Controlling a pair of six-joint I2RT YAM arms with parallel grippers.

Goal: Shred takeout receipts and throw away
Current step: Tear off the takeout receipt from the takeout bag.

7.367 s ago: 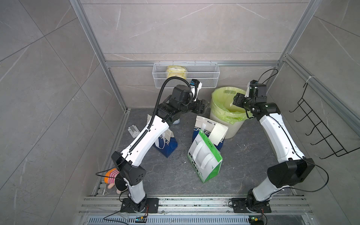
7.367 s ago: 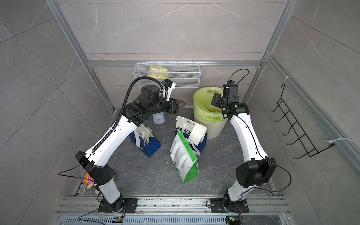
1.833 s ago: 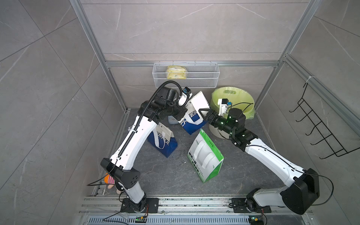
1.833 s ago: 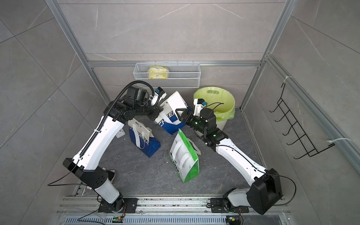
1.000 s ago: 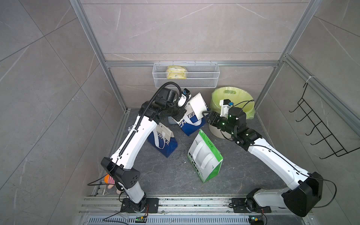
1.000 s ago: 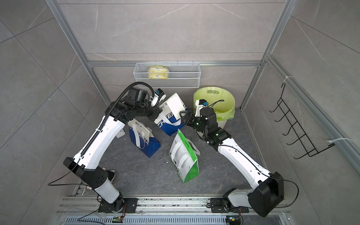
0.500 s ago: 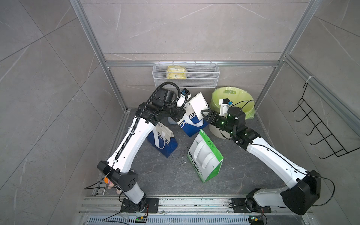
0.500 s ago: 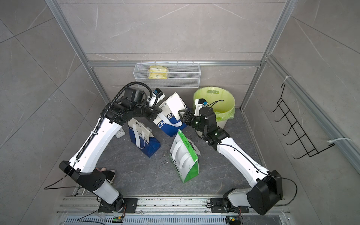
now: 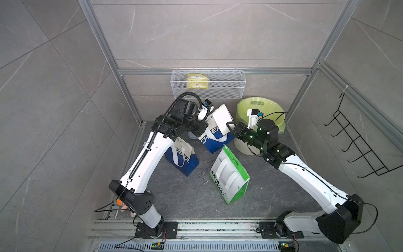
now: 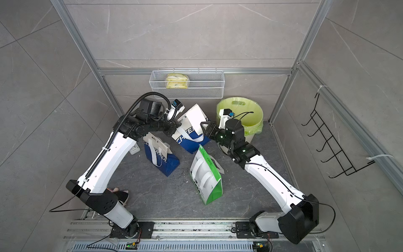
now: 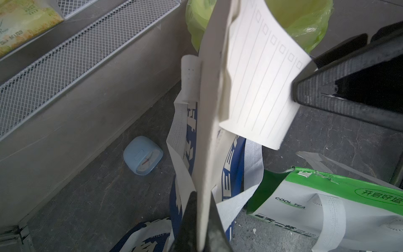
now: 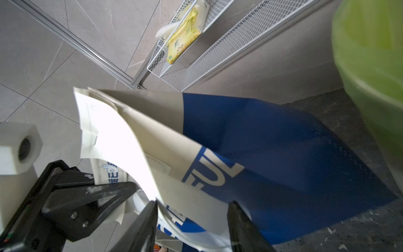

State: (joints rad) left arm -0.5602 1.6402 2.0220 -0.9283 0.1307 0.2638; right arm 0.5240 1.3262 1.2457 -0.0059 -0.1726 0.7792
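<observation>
Left wrist view shows the takeout receipt (image 11: 261, 83), a thin white paper slip ruled with faint lines and small boxes. It lies against the cream upper wall of a blue-and-white paper bag (image 9: 214, 144), and its free end curls away from that wall. The bag is held at a tilt near the middle of the back edge of the dark grey stone-look counter (image 9: 196, 196). Whether its bottom corner touches the counter I cannot tell.

The left fingers (image 11: 189, 220) are closed tight on the bag's cream top edge, with only the paper wall between them. The right fingers (image 12: 146, 220) stand apart. In the right wrist view they sit astride the bag's edge and the receipt's curled end, with a gap showing on the inner side. In the left wrist view one of them touches the receipt's side edge.

A pale round bin with a lime-green liner (image 9: 241, 146) stands in the back right corner, just behind the right arm's wrist. A green-and-white paper bag (image 9: 229, 174) leans near the counter's middle. A second blue-and-white paper bag (image 9: 183, 159) stands towards the left edge, under the left arm. A small light-blue clock (image 11: 142, 155) stands upright by the back edge. On the back wall above it hangs a white wire basket (image 9: 226, 87) holding a yellow packet (image 9: 197, 81).
</observation>
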